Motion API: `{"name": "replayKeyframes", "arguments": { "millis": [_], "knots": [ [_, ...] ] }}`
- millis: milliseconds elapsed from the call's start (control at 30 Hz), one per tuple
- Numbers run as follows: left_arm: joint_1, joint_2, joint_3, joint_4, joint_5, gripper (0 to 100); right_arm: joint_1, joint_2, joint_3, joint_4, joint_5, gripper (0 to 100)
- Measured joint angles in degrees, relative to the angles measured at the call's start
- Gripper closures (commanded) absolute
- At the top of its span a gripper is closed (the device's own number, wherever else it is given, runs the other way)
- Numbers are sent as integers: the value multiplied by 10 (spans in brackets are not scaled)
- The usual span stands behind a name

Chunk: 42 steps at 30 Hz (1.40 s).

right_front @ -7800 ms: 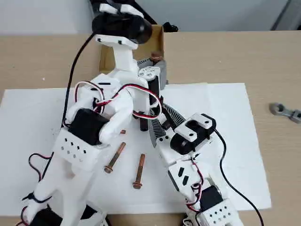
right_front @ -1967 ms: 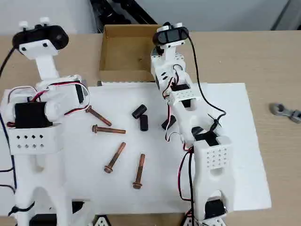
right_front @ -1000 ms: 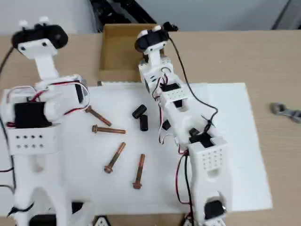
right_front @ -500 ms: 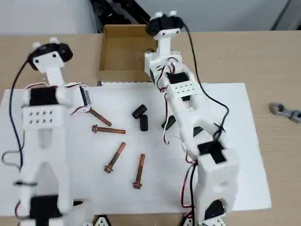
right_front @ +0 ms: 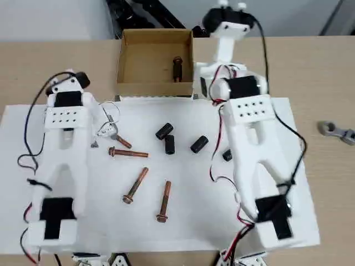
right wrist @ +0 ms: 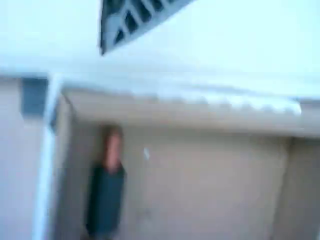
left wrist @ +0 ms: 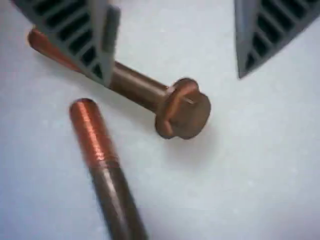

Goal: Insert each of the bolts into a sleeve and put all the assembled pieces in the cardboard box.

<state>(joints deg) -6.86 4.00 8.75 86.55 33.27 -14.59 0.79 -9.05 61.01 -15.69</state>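
On the table (right_front: 310, 61), in the high view, a white sheet (right_front: 266, 119) carries four loose bolts (right_front: 136, 185) and three sleeves (right_front: 170, 144) in the open. A dark piece (right_front: 226, 155) beside the right arm may be a fourth sleeve. The box (right_front: 126, 83) stands just beyond the sheet, with one assembled piece (right_front: 177, 68) lying inside. The left tool (right_front: 109, 128) hangs over the end bolt (right_front: 120, 142) nearest the left arm. The right tool (right_front: 206, 86) sits at the box's near right corner; it has released the assembled piece.

In the left wrist view, the left tool is spread wide and grasps nothing. One finger overlaps the shank of the end bolt, and the flanged head lies between the jaws. A second bolt (left wrist: 102, 165) lies close by, its threaded tip near the shank without touching.

In the right wrist view, the assembled piece rests near one wall of the box, copper end showing above the dark sleeve.

Judgement: one piece is delivered and the next bolt pickup is in hand. The left tool must centre on the shank, lower, and clench clear of the second bolt. The wrist view alone shows that spacing, and the high view alone shows the remaining stock.
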Motion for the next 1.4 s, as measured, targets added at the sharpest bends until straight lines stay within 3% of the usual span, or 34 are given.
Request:
{"name": "replayKeyframes", "arguments": {
  "millis": [300,533,767,1033,1400],
  "knots": [
    [9,20,-18,-44,74,836,2,-77,0,98,2,786],
    [11,22,-18,-55,97,836,2,-126,0,206,58,786],
    [16,22,-18,-55,164,836,2,-187,0,315,96,786],
    [21,77,-18,-98,204,838,2,-257,12,337,98,786],
    [18,136,-38,-138,221,840,3,-392,190,321,98,786]
  ]
}}
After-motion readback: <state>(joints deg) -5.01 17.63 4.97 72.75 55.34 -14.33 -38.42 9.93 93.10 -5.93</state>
